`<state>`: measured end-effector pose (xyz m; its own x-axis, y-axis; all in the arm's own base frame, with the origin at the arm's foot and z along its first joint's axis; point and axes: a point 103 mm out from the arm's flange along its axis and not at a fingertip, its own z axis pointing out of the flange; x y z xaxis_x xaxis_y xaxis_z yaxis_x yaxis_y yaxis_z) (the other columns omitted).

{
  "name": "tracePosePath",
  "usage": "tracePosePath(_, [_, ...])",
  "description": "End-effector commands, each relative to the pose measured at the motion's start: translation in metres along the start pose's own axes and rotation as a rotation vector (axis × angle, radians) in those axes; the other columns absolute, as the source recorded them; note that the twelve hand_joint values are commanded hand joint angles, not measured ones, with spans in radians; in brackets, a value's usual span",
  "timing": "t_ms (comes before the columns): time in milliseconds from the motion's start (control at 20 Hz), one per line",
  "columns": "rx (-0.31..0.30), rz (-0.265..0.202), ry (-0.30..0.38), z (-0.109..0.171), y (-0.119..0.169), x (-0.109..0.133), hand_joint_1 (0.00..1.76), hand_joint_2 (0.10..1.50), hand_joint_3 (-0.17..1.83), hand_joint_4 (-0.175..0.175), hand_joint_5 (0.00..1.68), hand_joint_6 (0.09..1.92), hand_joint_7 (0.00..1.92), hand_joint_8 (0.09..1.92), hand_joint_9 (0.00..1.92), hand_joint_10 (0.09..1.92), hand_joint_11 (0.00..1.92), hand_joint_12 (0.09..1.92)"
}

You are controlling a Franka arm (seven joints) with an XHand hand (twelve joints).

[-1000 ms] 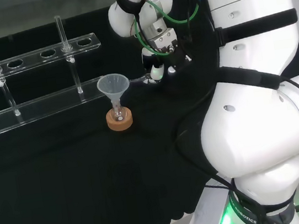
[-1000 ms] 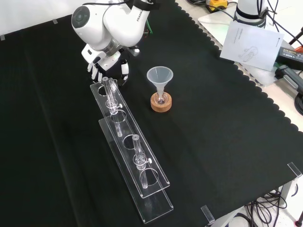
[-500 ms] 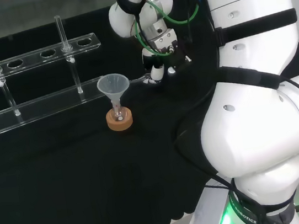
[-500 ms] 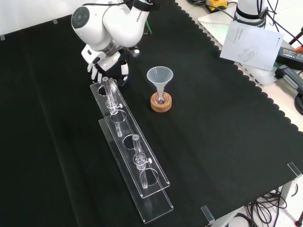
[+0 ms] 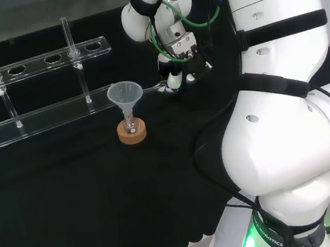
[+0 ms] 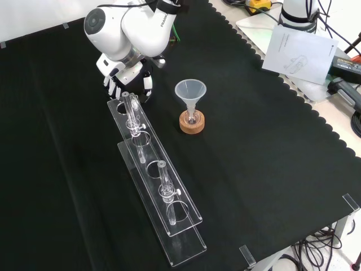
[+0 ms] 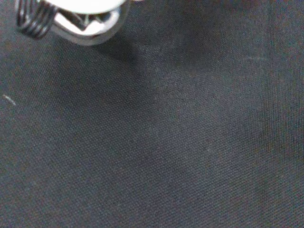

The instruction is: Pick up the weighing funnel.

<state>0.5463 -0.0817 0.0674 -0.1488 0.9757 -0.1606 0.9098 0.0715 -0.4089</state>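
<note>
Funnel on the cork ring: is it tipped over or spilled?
No, nothing stands out. The funnel stands upright, mouth up, above its cork ring, and both glass tubes stand upright in the clear rack.

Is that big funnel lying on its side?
No, the funnel stands mouth up, its stem in a small flask on a cork ring.

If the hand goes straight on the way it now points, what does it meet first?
Probably the black cloth: the hand points down at it, beside the end of the clear rack. Depth is unclear.
</note>
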Motion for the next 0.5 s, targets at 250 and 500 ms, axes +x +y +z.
tracePosePath(250, [-0.002, 0.001, -0.017, -0.003, 0.005, 0.009, 0.93, 0.60, 0.62, 0.046, 0.81, 0.68, 0.57, 0.63, 0.85, 0.46, 0.56, 1.27])
tracePosePath(500, [-0.018, 0.001, -0.029, -0.008, 0.008, 0.025, 0.93, 0.60, 0.62, 0.045, 0.81, 0.69, 0.57, 0.63, 0.85, 0.46, 0.56, 1.27])
